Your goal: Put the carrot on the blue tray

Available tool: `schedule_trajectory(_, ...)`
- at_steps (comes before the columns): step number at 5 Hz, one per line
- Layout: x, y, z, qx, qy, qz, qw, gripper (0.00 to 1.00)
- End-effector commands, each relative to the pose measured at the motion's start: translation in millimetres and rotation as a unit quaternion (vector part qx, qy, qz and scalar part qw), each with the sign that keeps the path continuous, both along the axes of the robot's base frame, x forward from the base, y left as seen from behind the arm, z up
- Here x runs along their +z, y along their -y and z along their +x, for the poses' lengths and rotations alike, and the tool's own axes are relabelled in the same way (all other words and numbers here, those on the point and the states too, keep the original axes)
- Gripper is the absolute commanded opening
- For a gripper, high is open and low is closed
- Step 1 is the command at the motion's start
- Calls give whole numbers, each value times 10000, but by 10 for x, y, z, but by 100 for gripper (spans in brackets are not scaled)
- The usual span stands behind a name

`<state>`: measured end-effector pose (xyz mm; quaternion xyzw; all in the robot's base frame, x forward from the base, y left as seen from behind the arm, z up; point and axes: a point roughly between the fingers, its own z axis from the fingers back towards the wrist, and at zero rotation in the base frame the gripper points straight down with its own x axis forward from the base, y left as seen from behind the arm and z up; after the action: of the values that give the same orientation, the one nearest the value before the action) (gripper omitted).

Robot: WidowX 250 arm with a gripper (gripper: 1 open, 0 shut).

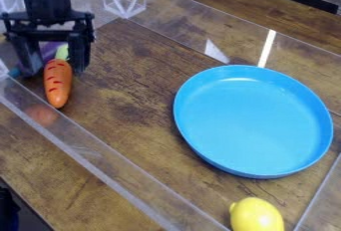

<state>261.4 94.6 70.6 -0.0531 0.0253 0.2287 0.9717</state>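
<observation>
"So, where does everything lie, taking the round blue tray as the landmark?"

"The toy carrot is well apart from the tray, off to its left across the wooden worktop. It lies directly on the wood, its orange tapered tip toward the near side and its leafy green top toward the far side."

"And the end effector?"

"Also to the left of the tray, well apart from it, hanging at the leafy end of the carrot. Its dark fingers are spread wide, one on either side of the carrot's upper part."

"Has it got hold of anything?"

"No, the fingers stand open with nothing gripped. Whether either one brushes the carrot, I cannot tell."

"What about the purple toy eggplant?"

"Farther left of the tray than the carrot, just beside it, and mostly hidden behind the end effector. Only bits of purple and green show."

"Anything nearer to the tray?"

"The yellow toy lemon, yes. It sits just on the near side of the tray, apart from the rim, at the bottom edge of the view."

"And the tray itself?"

"Lying flat, its shallow raised rim all round, the bright blue inside bare."
</observation>
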Motion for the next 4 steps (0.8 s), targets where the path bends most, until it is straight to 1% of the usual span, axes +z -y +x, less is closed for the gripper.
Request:
schedule_trajectory(1, -27, -87, 7, 297, 141, 90, 9994, 100)
schedule_trajectory(2, -102, -87, 37, 350, 160, 178, 9991, 100)
schedule_trajectory(3, -190, -128, 114, 93, 194, 236, 9995, 100)
schedule_trajectory(4, -103, -137, 195, -233, 238, 291, 9990, 100)
